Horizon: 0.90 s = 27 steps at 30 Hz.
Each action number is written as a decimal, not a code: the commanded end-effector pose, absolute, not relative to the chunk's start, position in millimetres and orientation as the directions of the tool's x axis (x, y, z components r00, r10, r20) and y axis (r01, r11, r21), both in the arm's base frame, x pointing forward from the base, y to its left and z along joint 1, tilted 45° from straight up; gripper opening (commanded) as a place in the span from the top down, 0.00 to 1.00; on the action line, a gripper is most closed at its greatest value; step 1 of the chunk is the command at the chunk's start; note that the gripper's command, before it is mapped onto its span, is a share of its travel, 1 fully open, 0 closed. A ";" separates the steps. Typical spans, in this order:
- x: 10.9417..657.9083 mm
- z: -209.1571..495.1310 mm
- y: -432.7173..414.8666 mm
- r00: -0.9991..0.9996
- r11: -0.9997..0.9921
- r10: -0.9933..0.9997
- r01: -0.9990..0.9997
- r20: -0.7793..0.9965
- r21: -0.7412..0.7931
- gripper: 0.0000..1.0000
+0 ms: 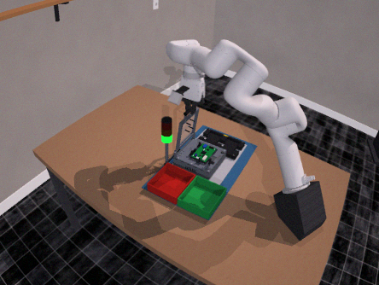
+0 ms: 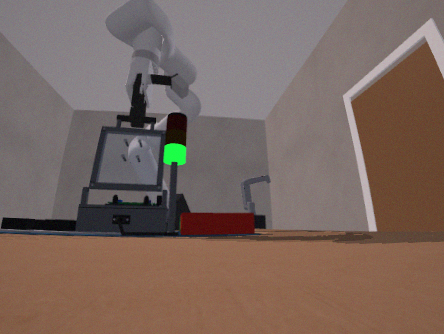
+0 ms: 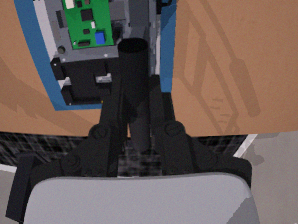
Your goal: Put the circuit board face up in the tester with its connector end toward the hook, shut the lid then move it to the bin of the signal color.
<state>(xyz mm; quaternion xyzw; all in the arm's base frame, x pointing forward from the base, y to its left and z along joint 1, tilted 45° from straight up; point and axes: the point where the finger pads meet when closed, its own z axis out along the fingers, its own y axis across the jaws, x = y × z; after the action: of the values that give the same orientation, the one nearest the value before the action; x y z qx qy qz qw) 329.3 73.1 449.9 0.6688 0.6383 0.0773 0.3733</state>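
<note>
The tester (image 1: 197,164) stands on the blue mat with its lid (image 1: 187,126) swung up to about upright. My gripper (image 1: 190,107) is shut on the lid's handle (image 2: 136,119) at the lid's top edge, high above the tester. The green circuit board (image 1: 204,154) lies face up on the tester's plate, uncovered; it also shows in the wrist view (image 3: 87,15), beyond the dark handle bar (image 3: 136,90) between my fingers. The signal tower (image 1: 166,138) beside the tester shows green (image 2: 175,153).
The red bin (image 1: 171,182) and the green bin (image 1: 201,196) stand side by side at the mat's front edge. The black tray (image 1: 224,142) lies behind the tester. The upright lid (image 2: 127,155) stands on the tester's far-left side.
</note>
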 end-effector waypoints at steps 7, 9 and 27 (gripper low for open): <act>343.5 463.7 75.6 0.174 0.094 0.911 0.795 -0.374 0.600 1.00; 346.3 465.8 75.9 0.174 0.094 0.911 0.795 -0.374 0.600 1.00; 363.3 476.8 77.2 0.174 0.094 0.911 0.795 -0.374 0.600 1.00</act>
<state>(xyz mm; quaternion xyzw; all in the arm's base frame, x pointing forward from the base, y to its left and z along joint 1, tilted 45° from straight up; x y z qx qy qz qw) 361.6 77.0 474.7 0.6687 0.6382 0.0773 0.3735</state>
